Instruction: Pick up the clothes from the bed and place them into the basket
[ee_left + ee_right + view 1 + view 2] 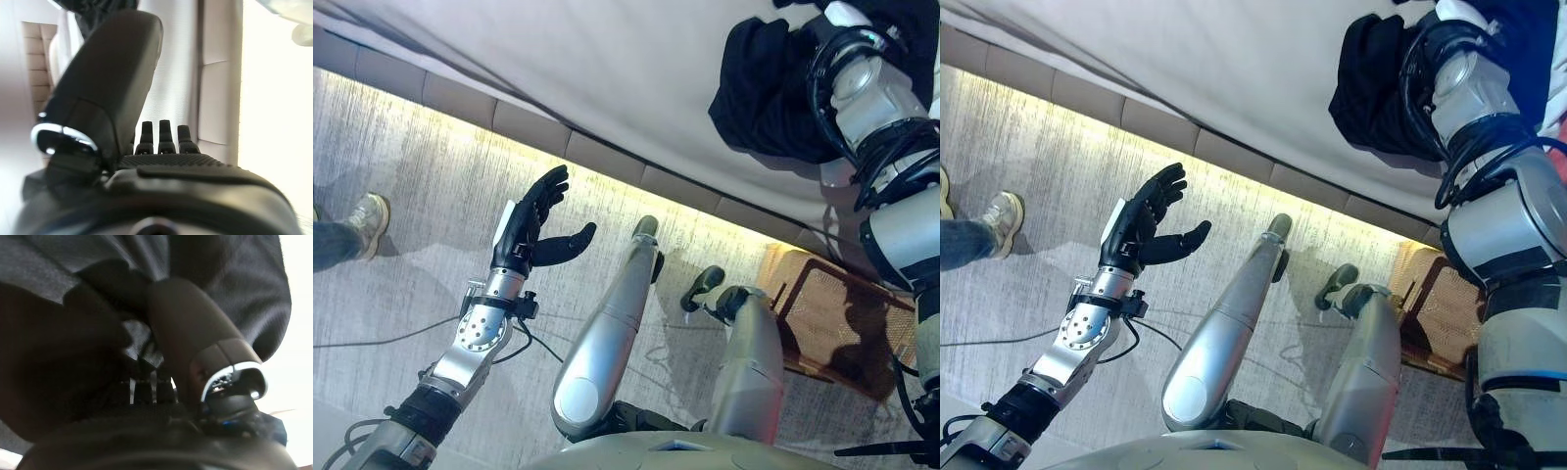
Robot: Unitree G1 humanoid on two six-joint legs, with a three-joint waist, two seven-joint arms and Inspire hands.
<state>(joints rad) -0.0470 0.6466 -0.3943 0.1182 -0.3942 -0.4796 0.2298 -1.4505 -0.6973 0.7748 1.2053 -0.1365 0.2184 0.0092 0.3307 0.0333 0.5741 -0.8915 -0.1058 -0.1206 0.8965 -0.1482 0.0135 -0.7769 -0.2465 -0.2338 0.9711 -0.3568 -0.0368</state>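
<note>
A black garment (759,88) lies bunched on the white bed (607,69) at the far right. My right arm reaches into it, and in the right wrist view my right hand (122,431) is still nearly fully open at the dark cloth (234,279), just starting to close. My left hand (533,220) is open and empty, held up over the floor beside the bed, with straight fingers in the left wrist view (171,161). A brown woven basket (832,313) stands on the floor at the lower right, below the garment.
The bed's padded base (529,127) runs diagonally across the view with a lit strip under it. A person's shoe (367,223) and trouser leg (328,245) stand on the grey floor at the left edge.
</note>
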